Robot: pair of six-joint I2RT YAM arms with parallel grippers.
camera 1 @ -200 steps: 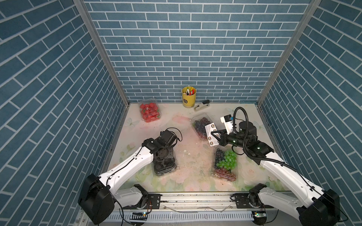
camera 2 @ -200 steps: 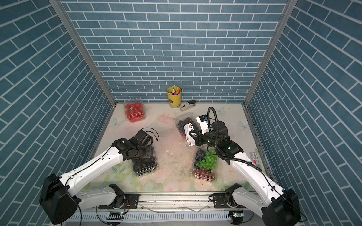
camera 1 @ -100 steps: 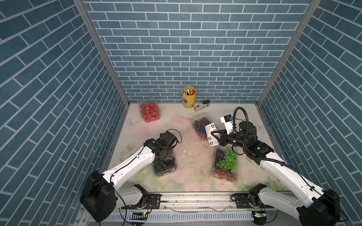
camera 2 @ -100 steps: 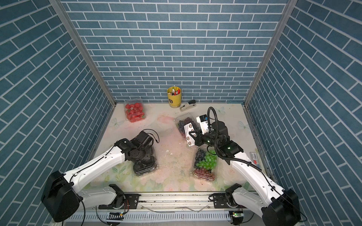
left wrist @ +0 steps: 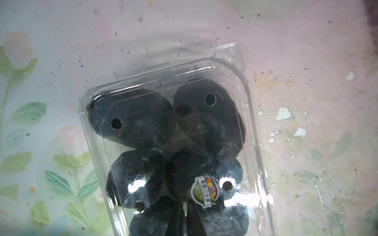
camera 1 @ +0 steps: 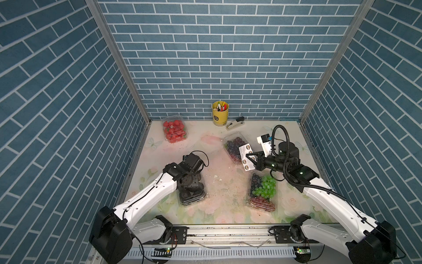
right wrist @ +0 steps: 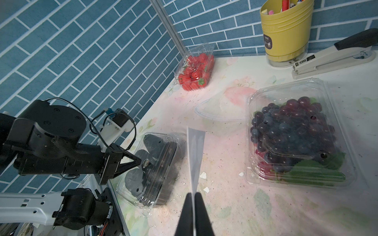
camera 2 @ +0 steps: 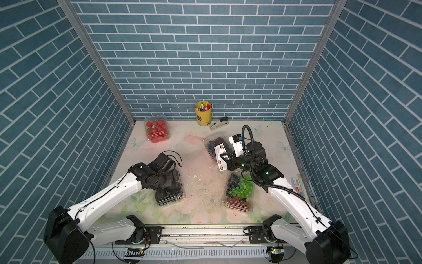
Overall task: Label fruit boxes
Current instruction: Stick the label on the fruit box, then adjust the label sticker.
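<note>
Four clear fruit boxes lie on the flowered table: strawberries (camera 1: 174,131) at the back left, dark purple grapes (camera 1: 235,146) in the middle, black fruits (camera 1: 191,192) at the front left, mixed grapes (camera 1: 262,192) at the front right. My left gripper (left wrist: 185,206) points down onto the black fruits' lid (left wrist: 169,130), its jaws together with only a slit between them. A small round sticker (left wrist: 205,191) lies on that lid just beside the fingertips. My right gripper (right wrist: 193,196) is shut on the white sticker sheet (camera 1: 245,153) and holds it up beside the purple grapes (right wrist: 292,132).
A yellow pen cup (camera 1: 220,113) and a stapler (camera 1: 235,123) stand at the back wall. Small white paper scraps (camera 1: 215,176) dot the table between the two front boxes. Blue brick walls close three sides, and a metal rail (camera 1: 228,230) runs along the front.
The left arm has shifted slightly over the black fruit box. The right arm with the sticker sheet has stayed still.
</note>
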